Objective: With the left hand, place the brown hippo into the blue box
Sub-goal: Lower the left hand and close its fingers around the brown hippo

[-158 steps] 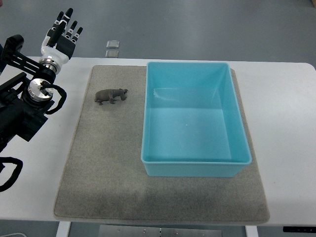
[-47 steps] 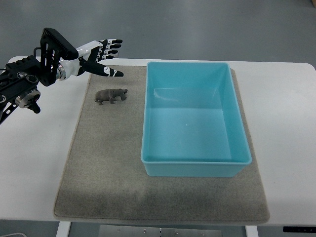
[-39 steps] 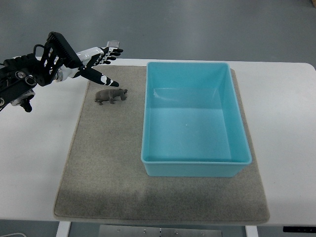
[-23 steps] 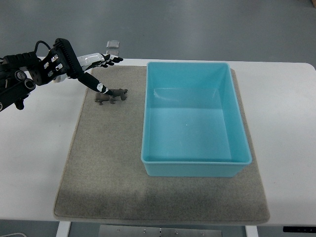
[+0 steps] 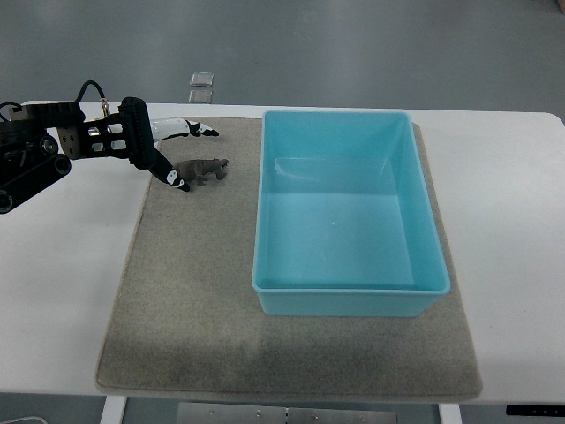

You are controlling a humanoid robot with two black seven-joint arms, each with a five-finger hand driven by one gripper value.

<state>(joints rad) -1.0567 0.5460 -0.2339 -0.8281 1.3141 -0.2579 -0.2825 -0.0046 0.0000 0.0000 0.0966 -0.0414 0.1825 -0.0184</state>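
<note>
My left hand straddles the hippo's rear on the mat, fingers spread — nothing lifted yet. The blue box beside it sits empty — grasp and carry remain.

We cannot see the rear of the brown hippo, at its 9 o'clock end, since the left hand covers it there. Whether the fingers touch the toy is too small for us to tell. The left arm is cut off at the 9 o'clock edge. The tabletop ends just short of the 6 o'clock border.
</note>
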